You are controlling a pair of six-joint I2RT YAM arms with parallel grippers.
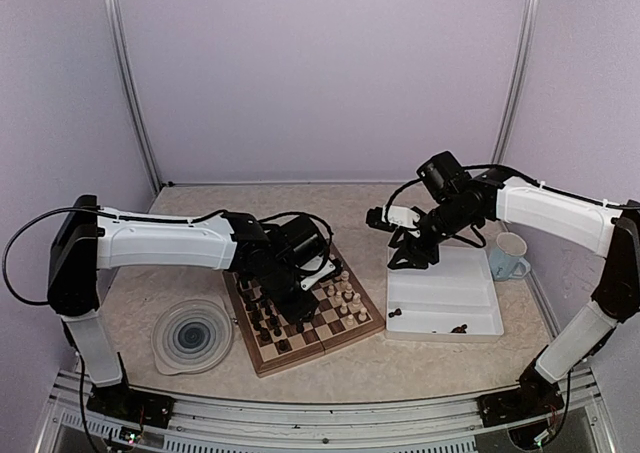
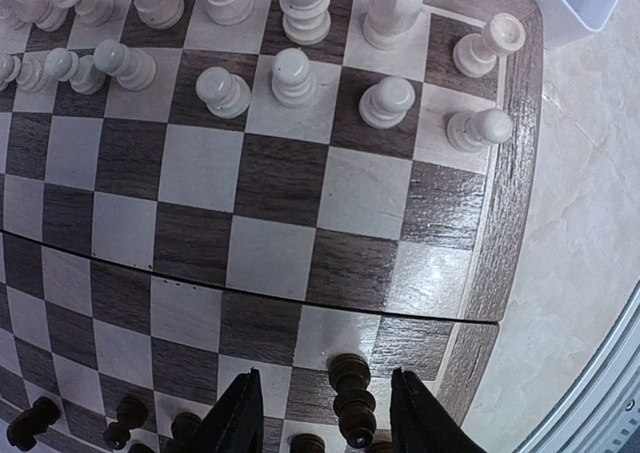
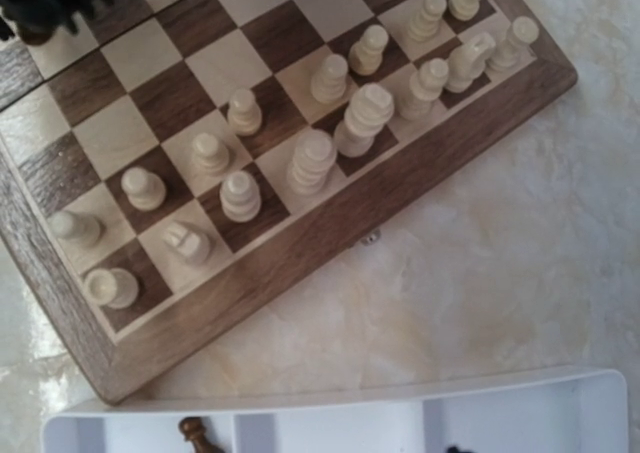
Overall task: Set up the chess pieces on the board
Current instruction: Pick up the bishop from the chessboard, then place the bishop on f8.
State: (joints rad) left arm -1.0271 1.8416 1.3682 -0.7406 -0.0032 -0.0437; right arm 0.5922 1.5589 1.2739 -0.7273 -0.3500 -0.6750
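Note:
The board (image 1: 300, 358) lies at the table's centre left. Cream chess pieces (image 1: 345, 291) fill its right rows, and dark chess pieces (image 1: 265, 323) stand along its left side. My left gripper (image 1: 292, 298) hangs over the dark side. In the left wrist view it (image 2: 320, 418) is open, its fingers on either side of a dark piece (image 2: 352, 403) standing near the board's (image 2: 280, 173) edge, with a gap on each side. Cream pieces (image 2: 290, 73) line the far rows. My right gripper (image 1: 410, 256) hovers over the white tray's (image 1: 450, 293) back left corner. Its fingers do not show in the right wrist view.
Loose dark pieces (image 1: 395, 313) lie in the tray, and one brown piece (image 3: 195, 435) shows in the right wrist view. A blue-swirl plate (image 1: 192, 335) sits left of the board. A pale mug (image 1: 508, 256) stands right of the tray.

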